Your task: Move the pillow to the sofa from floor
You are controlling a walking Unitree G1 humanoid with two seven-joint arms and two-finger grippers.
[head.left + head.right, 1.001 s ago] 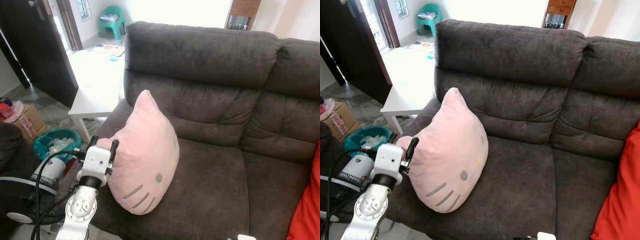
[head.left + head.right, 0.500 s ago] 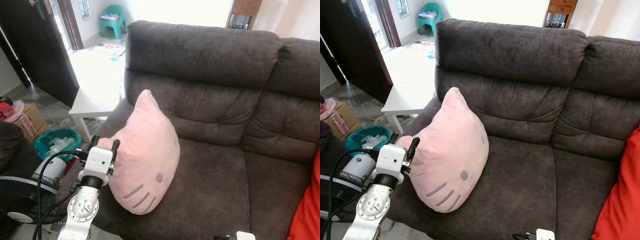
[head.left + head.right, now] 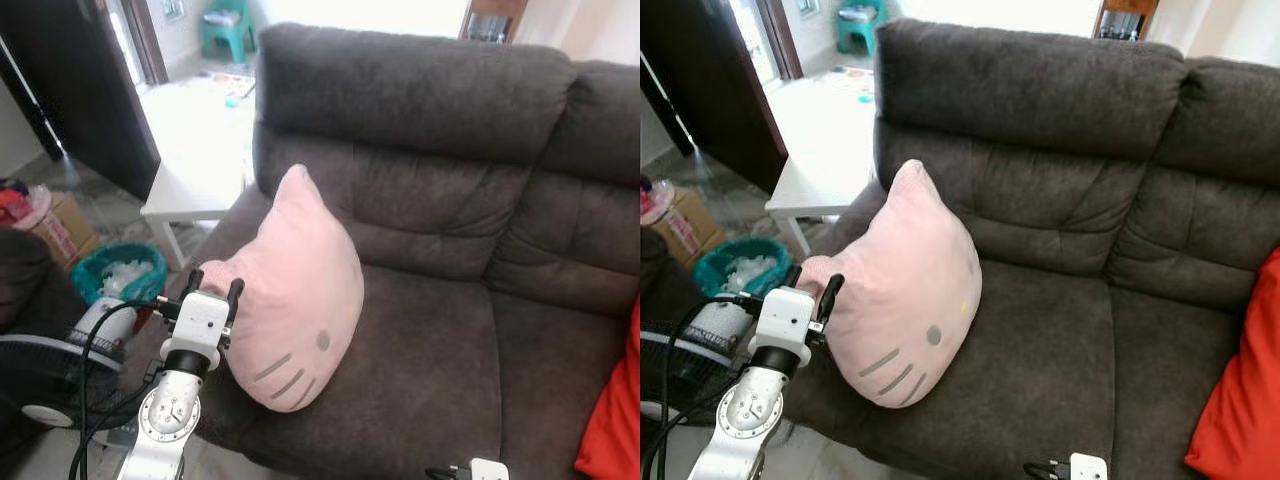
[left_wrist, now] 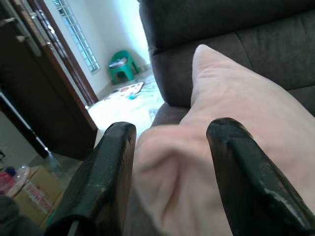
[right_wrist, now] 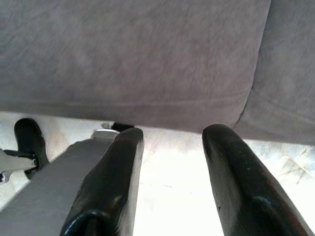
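One pink pillow (image 3: 295, 290) leans upright on the left end of the dark sofa (image 3: 450, 230) seat, its ear between the fingers of the left gripper (image 3: 211, 289), which is open. Since a second ago the whole view has tilted down a little, a camera shift; pillow and gripper look unchanged, so backing the gripper away likely remains. The right gripper (image 5: 170, 177) hangs with fingers spread over the floor. Beside the sofa, a teal bin (image 3: 115, 285) holds crumpled white waste.
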